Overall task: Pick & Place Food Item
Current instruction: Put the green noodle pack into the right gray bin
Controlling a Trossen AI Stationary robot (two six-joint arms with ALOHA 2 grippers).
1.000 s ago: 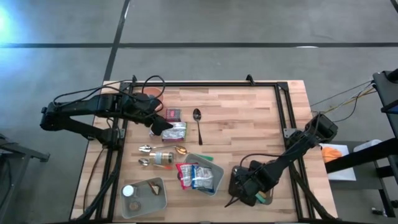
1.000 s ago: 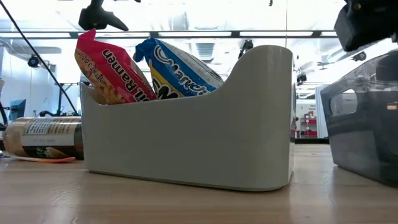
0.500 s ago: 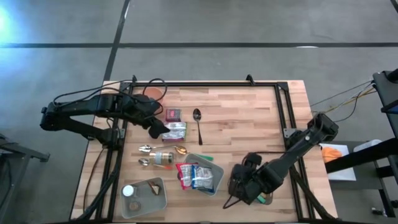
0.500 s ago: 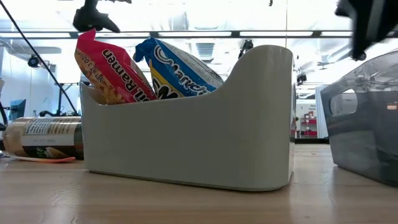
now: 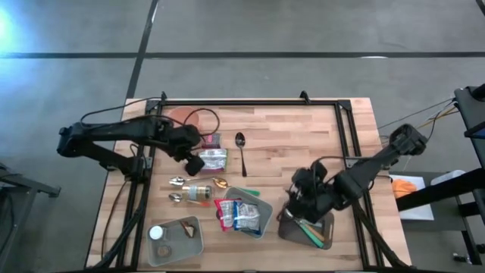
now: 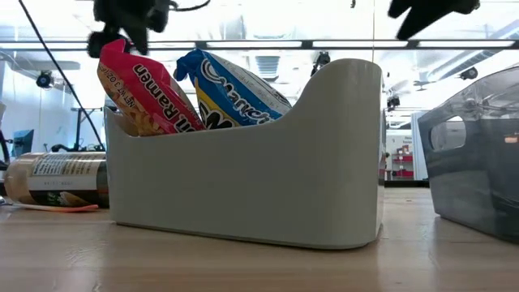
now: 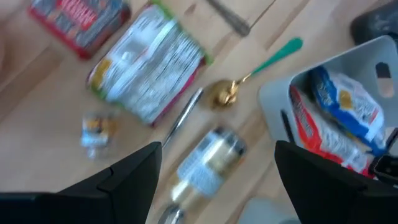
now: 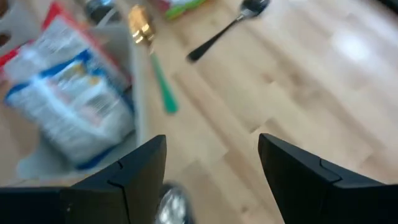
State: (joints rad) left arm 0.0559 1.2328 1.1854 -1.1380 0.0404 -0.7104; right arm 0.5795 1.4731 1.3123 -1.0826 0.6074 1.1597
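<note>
Two packets [image 5: 238, 216] in bin [image 5: 264, 209]; bottle [image 5: 198, 191] left of bin.

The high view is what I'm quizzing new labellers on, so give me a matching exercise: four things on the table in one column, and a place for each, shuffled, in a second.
Things:
1. ramen packets
2. black spoon
3. utensils
4. jar

Places:
A. in the dark bin under the right arm
B. lying on its side, left of the grey bin
C. inside the grey bin
D. on bare wood, right of the silver and green packet

Pairs: 1-C, 2-D, 3-A, 4-B
</note>
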